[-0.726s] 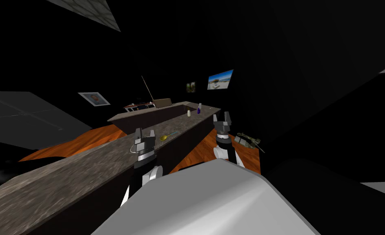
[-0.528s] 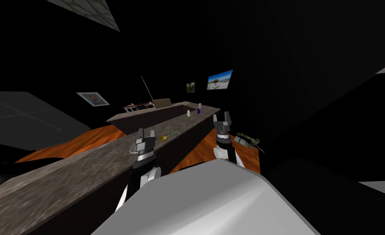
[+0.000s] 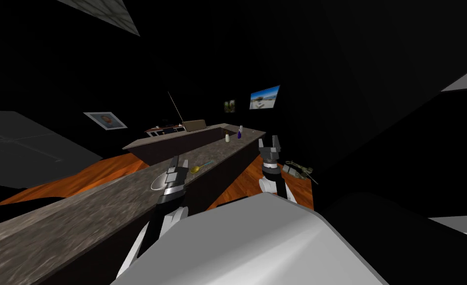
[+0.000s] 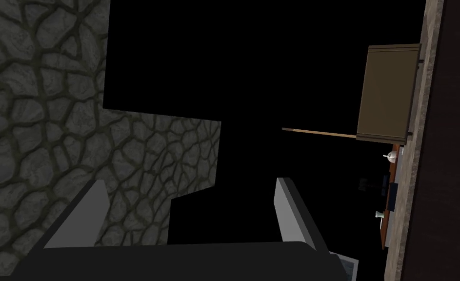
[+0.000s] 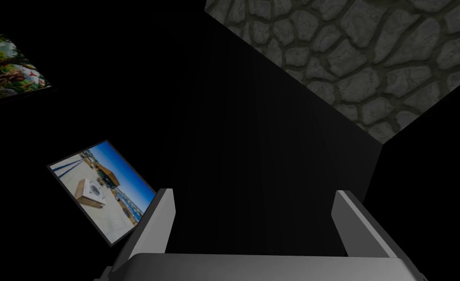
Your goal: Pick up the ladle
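Since the earlier frames my left arm has reached further out over the counter [image 3: 78,217], so more of the forearm shows, and the left claw [image 3: 178,163] has edged a little toward the ladle [image 3: 197,168]. My head has also turned slightly, sliding the whole scene a touch leftward. The ladle has not moved. It lies flat on the counter with its yellow bowl nearest the left claw and its blue handle pointing away along the top. It is just beside that claw on the side toward my right arm, and no finger touches it. The head view also takes in a white bottle [image 3: 227,138] and a blue bottle [image 3: 238,134] near the counter's far end, a brown box [image 3: 196,125] with a thin rod [image 3: 175,106] rising beside it, and the orange floor [image 3: 103,173]. The left wrist view looks past the ladle's spot, showing the left claw's fingers [image 4: 90,210] spread wide with nothing between them. Beyond them are a stone-patterned surface [image 4: 38,97] and a black area [image 4: 253,73], with the counter's edge running past the box. The right claw [image 3: 268,140] hangs off the counter, above the floor, its fingers [image 5: 160,214] likewise parted and empty.
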{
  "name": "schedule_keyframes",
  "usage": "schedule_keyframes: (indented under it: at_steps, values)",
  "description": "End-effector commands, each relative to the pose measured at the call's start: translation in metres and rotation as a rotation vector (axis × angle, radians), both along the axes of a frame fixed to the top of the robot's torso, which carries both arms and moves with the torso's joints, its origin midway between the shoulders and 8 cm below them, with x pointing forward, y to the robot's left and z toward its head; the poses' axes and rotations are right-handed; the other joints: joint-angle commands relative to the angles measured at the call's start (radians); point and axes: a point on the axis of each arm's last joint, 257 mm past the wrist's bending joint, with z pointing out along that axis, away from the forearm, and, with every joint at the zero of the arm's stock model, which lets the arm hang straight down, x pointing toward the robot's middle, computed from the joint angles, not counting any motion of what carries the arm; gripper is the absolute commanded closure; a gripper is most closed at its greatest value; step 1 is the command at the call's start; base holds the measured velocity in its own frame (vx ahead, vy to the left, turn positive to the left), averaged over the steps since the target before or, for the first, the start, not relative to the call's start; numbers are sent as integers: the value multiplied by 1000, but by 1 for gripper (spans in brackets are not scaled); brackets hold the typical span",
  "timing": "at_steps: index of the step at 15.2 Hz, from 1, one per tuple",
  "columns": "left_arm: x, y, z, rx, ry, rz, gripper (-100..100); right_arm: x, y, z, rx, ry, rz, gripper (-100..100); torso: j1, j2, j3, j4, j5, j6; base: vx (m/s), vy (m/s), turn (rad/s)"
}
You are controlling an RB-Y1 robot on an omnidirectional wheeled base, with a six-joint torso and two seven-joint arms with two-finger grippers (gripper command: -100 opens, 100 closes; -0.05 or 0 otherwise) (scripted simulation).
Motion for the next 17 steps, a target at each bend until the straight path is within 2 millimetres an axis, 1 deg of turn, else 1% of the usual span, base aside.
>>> schedule_keyframes:
  at_steps: [1,2,3,4,5,6,7,8,9,11,12,14,15,17]
  values:
    - [4,3,-8,16,37,0,-100,0,0,0,0,0,0,0,0,0,0,0,0,0,35,-45,-42]
    - [7,9,-15,34,72,4,-100,0,0,0,0,0,0,0,0,0,0,0,0,0,42,-48,-54]
    - [9,9,-17,33,82,5,-100,0,0,0,0,0,0,0,-1,-1,0,0,0,0,44,-44,-47]
    - [11,17,-23,50,112,11,-100,0,0,0,0,0,0,0,-1,-1,0,0,0,0,40,-47,-70]
    - [13,18,-27,48,129,13,-100,0,0,0,0,0,0,0,-1,-1,0,0,0,0,40,-44,-58]
    - [13,18,-27,48,129,13,-100,0,0,0,0,0,0,0,-1,-1,0,0,0,0,31,-30,-17]
    - [16,26,-34,62,166,23,-100,0,0,0,0,0,0,0,0,0,0,0,0,0,34,-39,-63]
    - [17,27,-37,60,180,26,-100,0,0,0,0,0,0,0,0,0,0,0,0,0,39,-39,-59]
    - [19,36,-41,72,204,36,-100,0,0,0,0,0,0,0,0,0,0,0,0,0,44,-47,-77]
    - [21,38,-48,69,233,42,-100,0,0,0,0,0,0,0,-1,-1,-1,0,0,0,46,-44,-39]
    - [22,49,-54,78,263,56,-100,0,0,0,0,0,0,0,-1,-1,-1,0,0,0,40,-44,-63]
    - [24,50,-60,75,288,61,-100,0,0,0,0,0,0,0,-1,-1,-1,0,0,0,38,-33,-42]
    - [24,62,-63,82,312,77,-100,0,0,0,0,0,0,0,0,-1,0,0,0,0,37,-39,-59]
    - [26,64,-71,78,344,84,-100,0,0,0,0,0,0,0,-1,-1,0,0,0,0,38,-41,-50]
